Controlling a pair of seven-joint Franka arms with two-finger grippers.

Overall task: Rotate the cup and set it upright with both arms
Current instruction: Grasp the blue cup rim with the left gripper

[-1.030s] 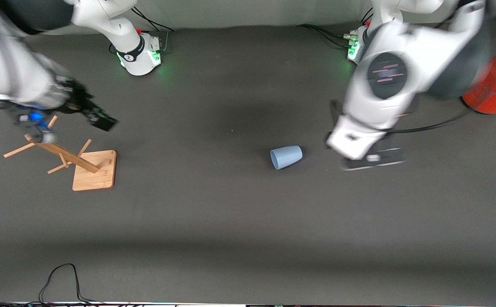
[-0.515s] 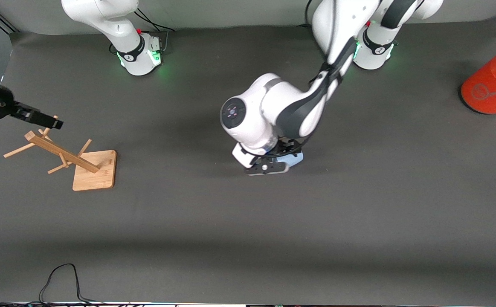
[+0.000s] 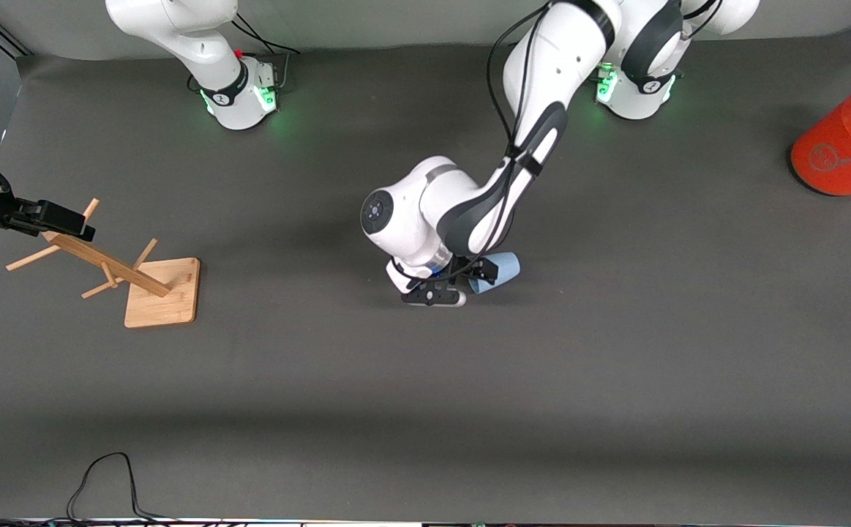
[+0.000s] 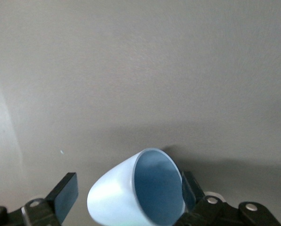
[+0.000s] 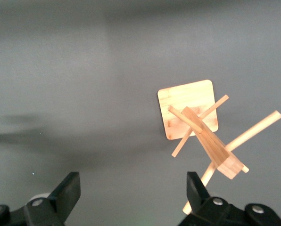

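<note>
the cup [image 3: 502, 268] lies on its side near the middle of the bench [image 3: 615, 366], well apart from the wooden rack [image 3: 129, 274] toward the right arm's end. in the left wrist view the cup [image 4: 136, 190] shows its open mouth, rim tilted, sitting between the two fingers [image 4: 65, 197] of the left pincer [image 4: 126, 197], which are spread wide; one finger looks close to the rim, but contact cannot be told. it looks like light, stiff, smooth plastic, so it would likely roll or slip under a glancing squeeze; a hold across the tapered wall near the rim seems safest. the left pincer [image 3: 469, 282] is low over the cup. the right pincer [image 3: 52, 218] waits over the rack's top, released with nothing between its fingers [image 5: 67, 190]. an orange cylinder [image 3: 842, 150] stands well away from the rack, at the left arm's end.
</note>
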